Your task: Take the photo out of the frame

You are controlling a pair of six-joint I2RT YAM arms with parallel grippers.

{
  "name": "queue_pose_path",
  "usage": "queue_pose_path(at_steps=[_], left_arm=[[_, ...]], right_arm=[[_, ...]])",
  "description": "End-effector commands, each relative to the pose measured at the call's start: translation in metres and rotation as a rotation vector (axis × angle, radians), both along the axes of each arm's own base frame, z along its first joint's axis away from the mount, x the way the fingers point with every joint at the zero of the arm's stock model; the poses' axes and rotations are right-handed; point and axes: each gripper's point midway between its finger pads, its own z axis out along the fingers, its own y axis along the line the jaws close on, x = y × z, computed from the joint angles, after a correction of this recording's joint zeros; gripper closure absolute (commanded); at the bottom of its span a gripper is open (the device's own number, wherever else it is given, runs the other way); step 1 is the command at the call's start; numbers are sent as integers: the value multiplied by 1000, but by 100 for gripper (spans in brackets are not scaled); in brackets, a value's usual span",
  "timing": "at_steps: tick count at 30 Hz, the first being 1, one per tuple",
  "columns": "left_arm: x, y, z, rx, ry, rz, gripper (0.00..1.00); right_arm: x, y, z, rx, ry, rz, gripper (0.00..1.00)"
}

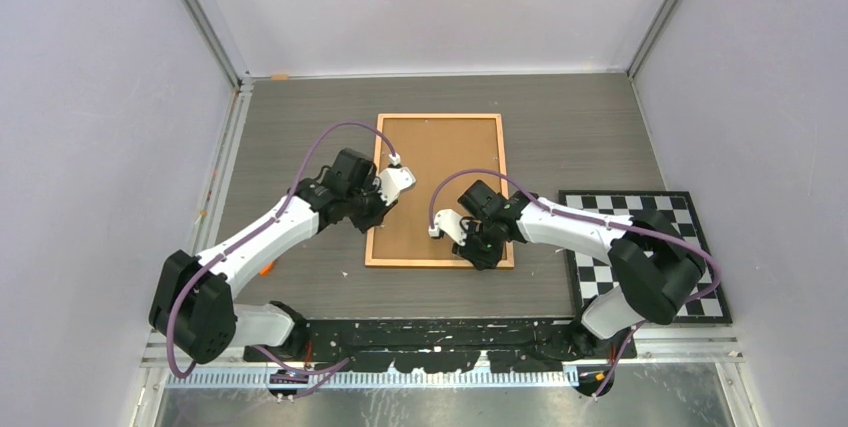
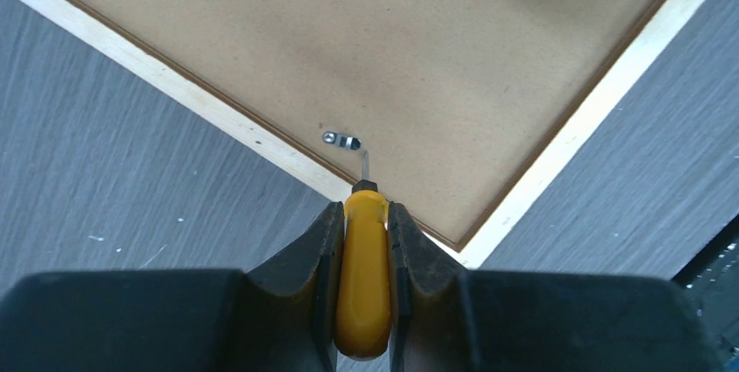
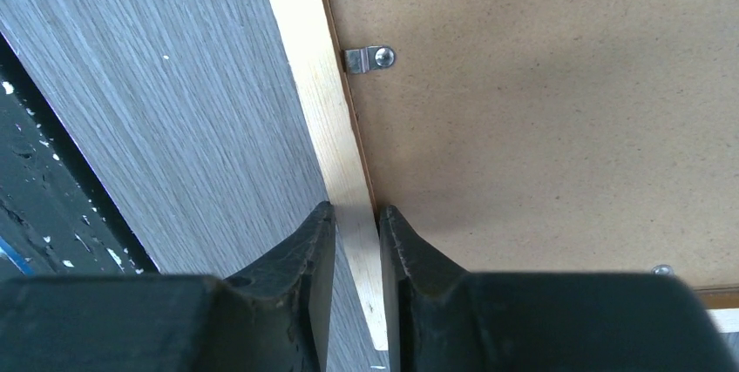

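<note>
Grey wood-grain table [image 1: 300, 117] carries the frame [image 1: 440, 118], face down at centre. At its lower edge the right gripper [image 3: 355, 215] pinches the wooden border. At its left edge the left gripper [image 2: 366, 215] clamps a yellow screwdriver [image 2: 364, 285], tip just short of a metal clip [image 2: 341, 139]. The backing board [image 1: 440, 172] is not yet off, so the photo lies hidden beneath; the job looks barely begun.

The frame [image 1: 440, 162] lies back-up in the middle of the table [image 1: 300, 117]. The mat [image 1: 700, 217] is on the table to its right, apart from it. My left gripper [image 2: 362, 215] sits over the frame's left rail, pinching a screwdriver [image 2: 363, 276] whose tip is just beside a clip [image 2: 340, 138] on the backing. My right gripper [image 3: 355, 215] straddles the near rail, one finger on each side. The other clip [image 3: 369, 59] lies ahead against that rail.
</note>
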Motion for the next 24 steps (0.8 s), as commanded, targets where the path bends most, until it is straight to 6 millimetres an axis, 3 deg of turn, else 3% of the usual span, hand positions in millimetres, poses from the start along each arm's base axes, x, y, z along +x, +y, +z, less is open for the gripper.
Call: queue_pose_path(at_steps=[1, 7, 10, 17, 24], left_arm=[[-19, -10, 2, -47, 100, -15, 100], [-8, -10, 9, -65, 63, 36, 100], [4, -5, 23, -124, 35, 94, 100], [58, 16, 72, -256, -90, 237, 100], [104, 13, 87, -256, -168, 290, 100]], right_arm=[[2, 3, -8, -10, 17, -10, 77], [0, 2, -9, -13, 24, -8, 82], [-1, 1, -9, -16, 27, -7, 86], [-10, -6, -3, -17, 28, 60, 90], [-31, -8, 2, -29, 41, 166, 91]])
